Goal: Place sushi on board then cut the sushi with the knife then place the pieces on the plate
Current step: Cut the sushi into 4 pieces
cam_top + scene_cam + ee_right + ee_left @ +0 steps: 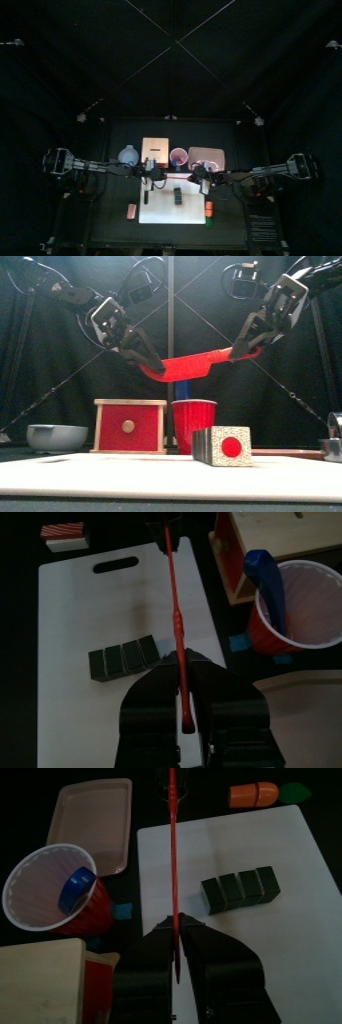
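Observation:
A red toy knife (195,363) hangs level above the red cup (194,424), held at both ends. My left gripper (150,364) is shut on one end and my right gripper (242,353) is shut on the other. In the left wrist view the knife (173,838) runs out thin from my left gripper (175,930), and likewise from my right gripper (181,664). The dark green sushi roll (242,887), four blocks joined, lies on the white cutting board (267,838), beside the knife and below it. The pink tray (91,816) lies behind the board.
The red cup (40,903) holds a blue knife (80,883). A wooden box with a red drawer front (130,426) stands left of the cup, a blue-grey bowl (56,437) farther left. An orange toy (251,794) and a green toy (295,789) lie off the board's edge.

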